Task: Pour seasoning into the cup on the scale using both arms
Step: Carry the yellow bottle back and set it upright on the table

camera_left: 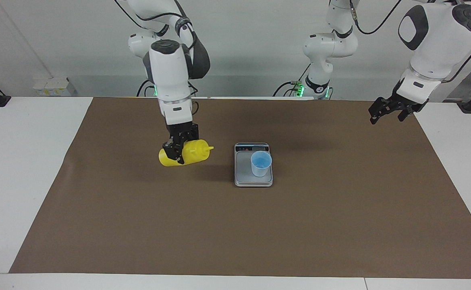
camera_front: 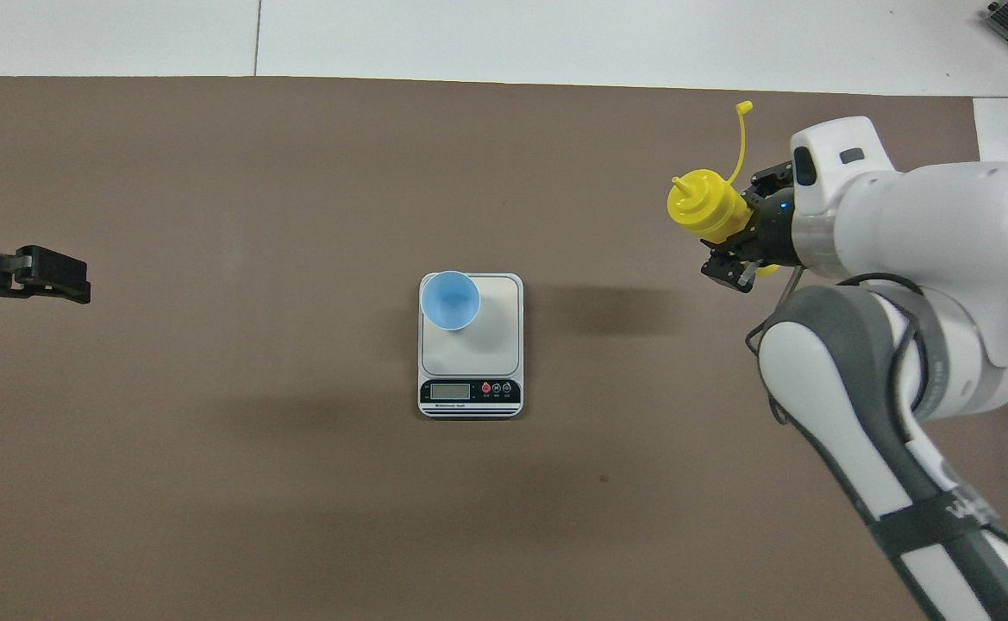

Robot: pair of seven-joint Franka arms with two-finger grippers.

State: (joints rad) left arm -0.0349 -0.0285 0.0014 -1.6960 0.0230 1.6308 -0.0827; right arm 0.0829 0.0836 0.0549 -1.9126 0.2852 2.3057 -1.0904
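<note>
The yellow seasoning bottle (camera_left: 195,151) (camera_front: 702,203) is tilted almost flat in the air over the mat, beside the scale toward the right arm's end. Its nozzle points at the scale and its cap strap (camera_front: 741,138) hangs loose. My right gripper (camera_left: 175,155) (camera_front: 732,246) is shut on the bottle's body. The light-blue cup (camera_left: 261,163) (camera_front: 449,299) stands upright on the scale (camera_left: 243,169) (camera_front: 495,319), at the plate's corner farther from the robots, toward the left arm's end. My left gripper (camera_left: 392,110) (camera_front: 46,276) is open and empty, waiting in the air over the mat's edge at its own end.
A brown mat (camera_left: 340,221) (camera_front: 210,474) covers most of the white table (camera_left: 17,161). The scale's dark display strip (camera_front: 469,392) faces the robots. Nothing else lies on the mat.
</note>
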